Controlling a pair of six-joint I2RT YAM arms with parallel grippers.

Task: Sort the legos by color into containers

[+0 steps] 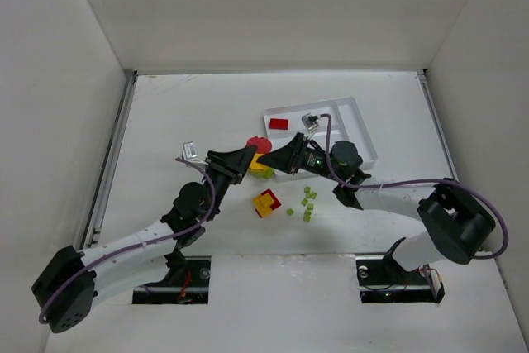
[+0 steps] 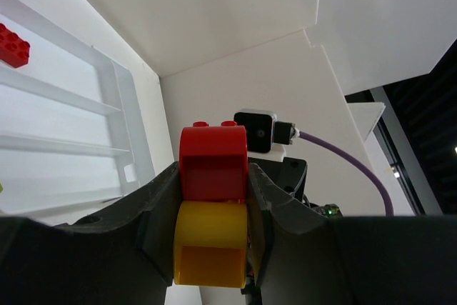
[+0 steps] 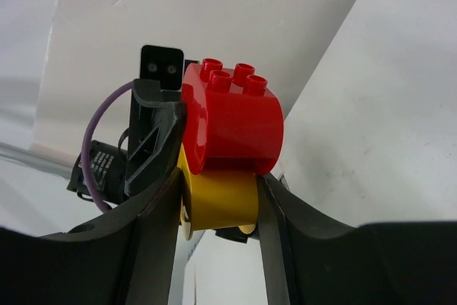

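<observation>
A red brick (image 1: 258, 145) stacked on a yellow brick (image 1: 261, 170) hangs above the table between both arms. My left gripper (image 1: 246, 160) is shut on this stack: the left wrist view shows its jaws pressing the red brick (image 2: 213, 162) and the yellow one (image 2: 210, 244). From the other side my right gripper (image 1: 285, 159) is shut on the yellow brick (image 3: 221, 198), and the red brick (image 3: 232, 119) sticks out above its fingers. The white tray (image 1: 364, 131) lies behind the right arm, with one red brick (image 1: 278, 124) in its end slot.
A red-and-yellow brick (image 1: 266, 202) lies on the table in front of the grippers. Several small lime-green cubes (image 1: 307, 201) are scattered to its right. In the left wrist view the tray's dividers (image 2: 107, 108) and its red brick (image 2: 14, 44) show at left.
</observation>
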